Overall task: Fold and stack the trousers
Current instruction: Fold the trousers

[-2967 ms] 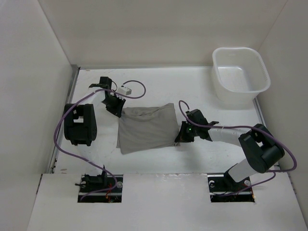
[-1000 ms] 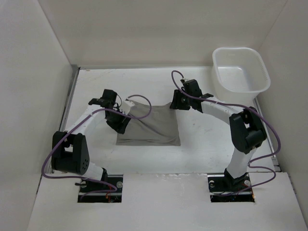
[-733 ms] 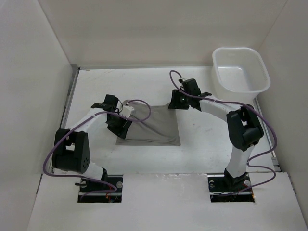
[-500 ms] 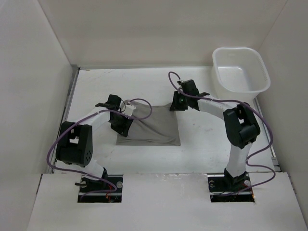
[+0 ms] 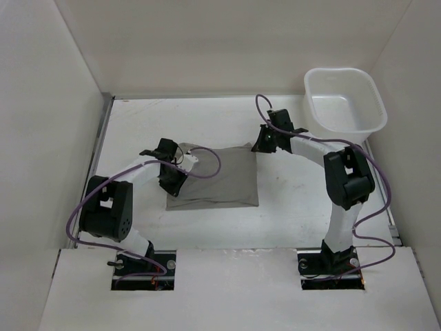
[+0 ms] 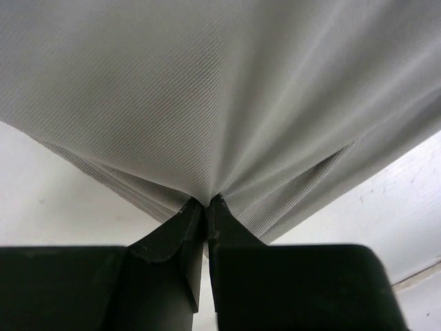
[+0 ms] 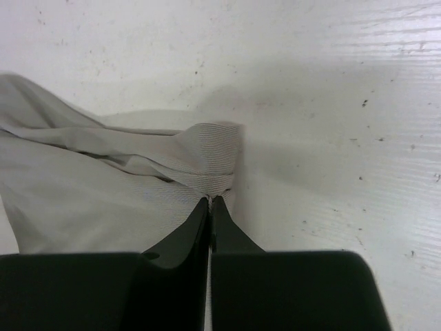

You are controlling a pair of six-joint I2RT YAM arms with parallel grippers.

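The grey-taupe trousers [image 5: 217, 177] lie folded into a rough square on the white table, in the middle of the top view. My left gripper [image 5: 172, 181] is shut on the cloth at its left edge; the left wrist view shows the cloth [image 6: 227, 103] pinched between the closed tips [image 6: 207, 201] and fanning out from them. My right gripper [image 5: 260, 144] is shut on the far right corner of the trousers; the right wrist view shows that bunched corner [image 7: 207, 155] held at the closed tips [image 7: 209, 200].
A white plastic tub [image 5: 343, 107] stands at the back right corner. White walls close in the table on the left, back and right. Purple cables loop from both arms over the table, one across the left part of the cloth [image 5: 207, 162].
The right arm swung from the trousers' near right side to the far right corner, then shifted right. The left gripper slid nearer along the left edge. The cloth now lies squarer.
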